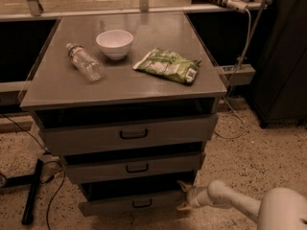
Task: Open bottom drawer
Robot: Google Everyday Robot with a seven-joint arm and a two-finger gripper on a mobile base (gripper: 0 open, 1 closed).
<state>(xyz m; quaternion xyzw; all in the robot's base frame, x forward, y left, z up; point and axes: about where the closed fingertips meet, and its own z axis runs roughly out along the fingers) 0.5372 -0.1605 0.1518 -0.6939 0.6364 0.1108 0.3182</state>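
The bottom drawer (129, 203) is the lowest and narrowest grey front of the cabinet, with a small black bar handle (142, 204). It stands slightly out from the cabinet, with a dark gap above it. My gripper (183, 196) is at the right end of this drawer front, low near the floor, on the end of my white arm (230, 200) that comes in from the lower right. Its fingers (182, 185) are spread, one above and one below the drawer's right edge. They hold nothing.
The middle drawer (136, 167) and top drawer (132, 134) are above. On the cabinet top (120, 83) are a white bowl (115, 43), a lying plastic bottle (85, 62) and a green snack bag (168, 65). Cables and a black bar (32, 195) lie on the floor left.
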